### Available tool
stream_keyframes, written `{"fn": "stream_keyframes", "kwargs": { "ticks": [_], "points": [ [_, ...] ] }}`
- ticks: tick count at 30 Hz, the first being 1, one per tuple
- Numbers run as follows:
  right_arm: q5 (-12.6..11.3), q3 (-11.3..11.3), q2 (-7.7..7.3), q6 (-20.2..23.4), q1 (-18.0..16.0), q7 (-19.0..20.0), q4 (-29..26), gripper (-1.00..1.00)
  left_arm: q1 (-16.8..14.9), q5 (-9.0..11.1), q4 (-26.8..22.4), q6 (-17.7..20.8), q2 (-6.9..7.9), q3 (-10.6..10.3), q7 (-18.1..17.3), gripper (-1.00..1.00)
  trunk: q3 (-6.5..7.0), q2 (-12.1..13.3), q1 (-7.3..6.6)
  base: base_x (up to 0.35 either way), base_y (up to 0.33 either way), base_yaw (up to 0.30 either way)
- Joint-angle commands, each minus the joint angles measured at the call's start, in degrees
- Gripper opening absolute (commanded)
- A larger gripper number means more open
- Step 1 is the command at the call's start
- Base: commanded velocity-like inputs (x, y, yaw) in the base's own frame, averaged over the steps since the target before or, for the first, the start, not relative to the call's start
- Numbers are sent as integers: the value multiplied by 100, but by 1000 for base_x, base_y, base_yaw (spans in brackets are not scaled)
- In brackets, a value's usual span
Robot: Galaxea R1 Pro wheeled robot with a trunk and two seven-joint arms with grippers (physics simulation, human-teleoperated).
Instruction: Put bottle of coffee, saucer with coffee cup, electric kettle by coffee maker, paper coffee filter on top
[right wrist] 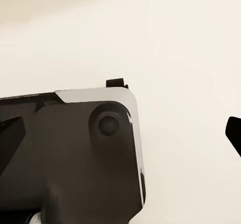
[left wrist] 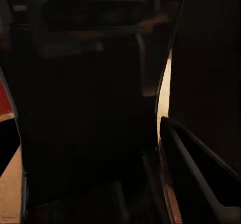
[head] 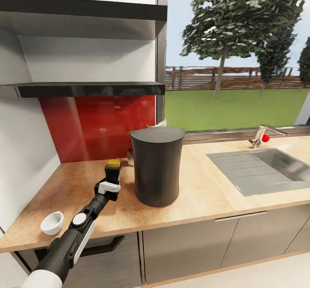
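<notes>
A: Which step is this?
B: Setting the bottle [head: 113, 165] down on the countertop [head: 206, 193], just left of the coffee maker [head: 156, 167]. The left pincer [head: 113, 180] is clamped round it.
A: Next?
B: Probably release and withdraw without tipping it.
A: Unclear?
B: The left wrist view is mostly dark; I cannot tell the right pincer's state.

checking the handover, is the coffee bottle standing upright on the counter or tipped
Upright: the bottle of coffee has its amber top uppermost, left of the coffee maker, with the left end effector around it. Whether it rests on the kitchen countertop: cannot tell.
</notes>
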Motion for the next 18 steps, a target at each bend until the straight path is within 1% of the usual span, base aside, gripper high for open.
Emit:
{"fn": "stream_keyframes", "kwargs": {
  "ticks": [1, 3, 4, 5, 8, 10, 16, 18],
  "points": [
    [56, -49, -7, -22, -4, 20, 4, 100, 25, 8, 85, -119, -2, -8, -12, -100, -7, -9, 3, 0, 0, 0],
    [56, -49, -10, -17, -4, 21, 5, 100, 47, 11, 206, -345, -11, -9, -12, -100, -7, -9, 3, 0, 0, 0],
    [56, -58, 23, 3, -4, 33, -9, 100, 70, 11, 237, -373, -44, -10, 26, -100, -8, -9, 3, 0, 0, 0],
    [56, -42, 49, -6, -4, 23, -9, 100, 76, 9, 271, -404, -16, -10, 15, -100, -8, -9, 3, 0, 0, 0],
    [56, -31, 54, -10, -4, 18, -7, 100, 79, 7, 371, -495, -1, -10, 2, -100, -8, -9, 3, 11, 0, 0],
    [56, -21, 68, -16, -4, 20, -9, 100, 107, 5, 341, -427, 9, -10, -6, -100, -8, -9, 3, 113, 0, 0],
    [56, -15, 68, -23, -4, 20, -8, 100, 150, 4, 255, -232, 15, -10, -11, -100, -8, -9, 3, 279, 0, 0],
    [56, -14, 67, -23, -4, 17, -7, 100, 163, 4, 281, -235, 15, -10, -13, -100, -8, -9, 3, 326, 0, 0]
  ]
}}
